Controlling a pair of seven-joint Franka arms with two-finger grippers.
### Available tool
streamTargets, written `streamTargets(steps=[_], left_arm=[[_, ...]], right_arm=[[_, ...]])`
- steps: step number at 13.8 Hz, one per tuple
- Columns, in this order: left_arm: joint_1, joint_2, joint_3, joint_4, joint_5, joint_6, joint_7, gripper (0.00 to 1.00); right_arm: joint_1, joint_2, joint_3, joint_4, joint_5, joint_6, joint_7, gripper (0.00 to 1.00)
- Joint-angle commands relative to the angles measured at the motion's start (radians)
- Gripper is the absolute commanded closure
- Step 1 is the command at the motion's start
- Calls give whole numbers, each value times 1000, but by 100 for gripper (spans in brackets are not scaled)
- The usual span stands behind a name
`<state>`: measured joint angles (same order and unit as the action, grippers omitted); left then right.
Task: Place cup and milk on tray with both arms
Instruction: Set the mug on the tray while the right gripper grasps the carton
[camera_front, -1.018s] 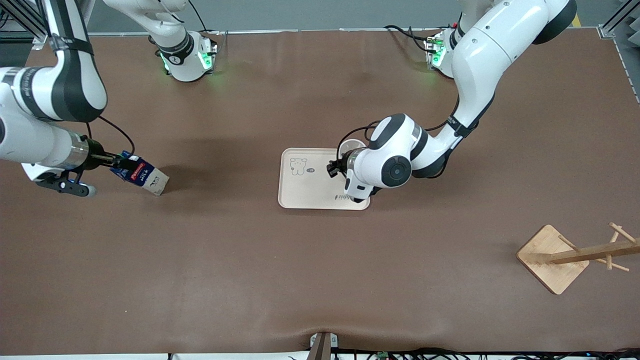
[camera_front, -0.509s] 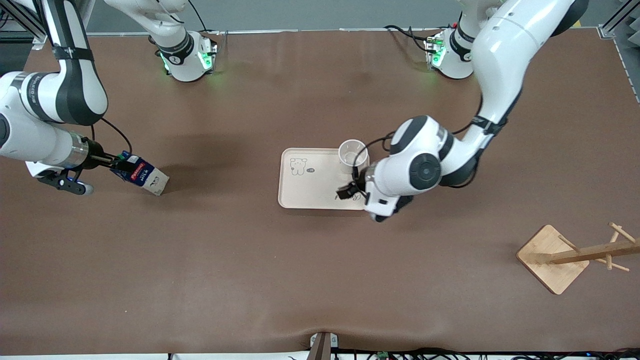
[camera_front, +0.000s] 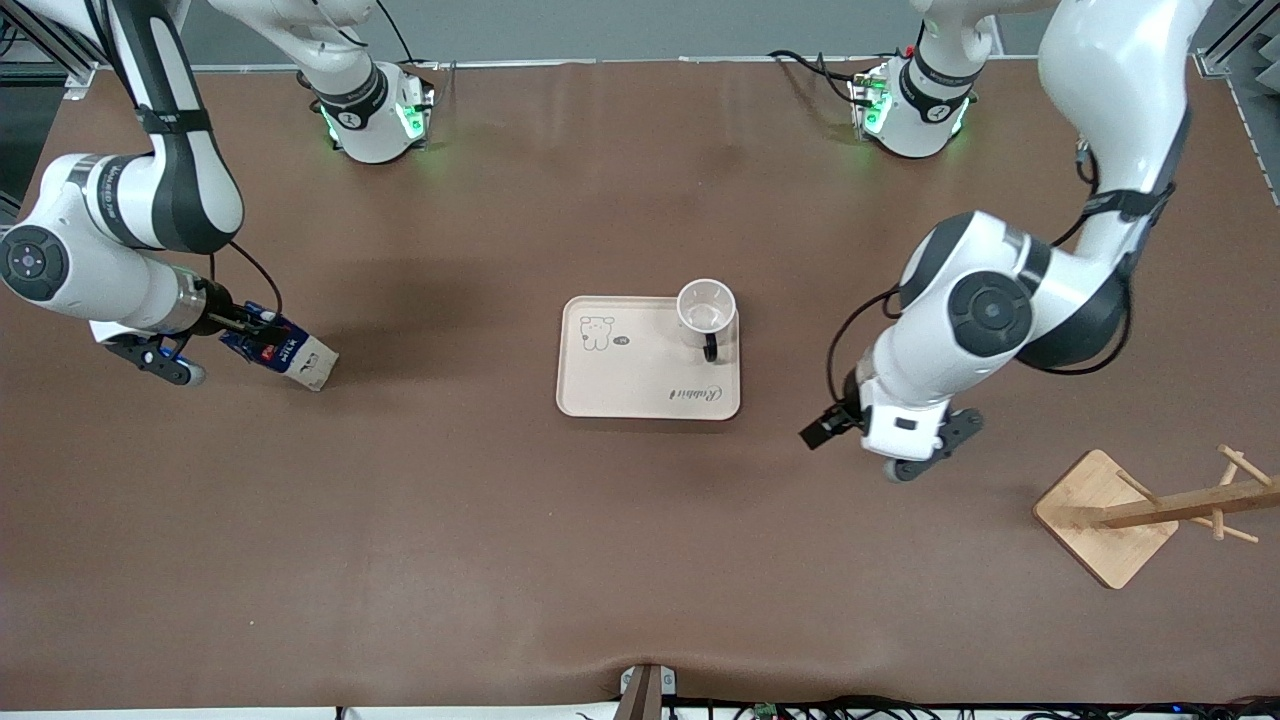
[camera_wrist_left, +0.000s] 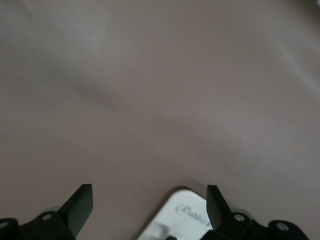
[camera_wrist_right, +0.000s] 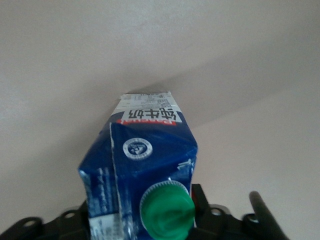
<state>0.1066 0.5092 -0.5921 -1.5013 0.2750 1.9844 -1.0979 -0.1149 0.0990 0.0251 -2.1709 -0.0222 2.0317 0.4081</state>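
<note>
One cup (camera_front: 706, 306) hugs the tray (camera_front: 620, 385) corner rim.

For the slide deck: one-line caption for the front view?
Cup set on tray; open left pincer over bare table; right pincer closing on upright milk.

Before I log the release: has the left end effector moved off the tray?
Yes. The left end effector left the tray, going toward the rack base.
</note>
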Motion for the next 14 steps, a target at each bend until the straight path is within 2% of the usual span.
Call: streamTargets(steps=[1,6,9,11,13,14], left_arm=[[34,-109,15,-16,52,-73,44,0],[159,-184,9,10,36,-202,341,0],[174,-207,12,87,36,-365,484,0],[215,-228,8,125,20,-415,609,0],[203,-299,43,124,-19,-424,638,0],[164,-326,114,122,-39,-436,662,0]], right_arm=[[1,-36,13,-1,5,-30,69,99],[40,-18,13,201,2,-246,55,100],[75,-7,13,272,-7,-312,22,100],[84,11,13,324,-7,-352,-43,100],[121,36,15,374,-1,-360,-38,100],[150,42,15,400,-1,-361,-38,100]])
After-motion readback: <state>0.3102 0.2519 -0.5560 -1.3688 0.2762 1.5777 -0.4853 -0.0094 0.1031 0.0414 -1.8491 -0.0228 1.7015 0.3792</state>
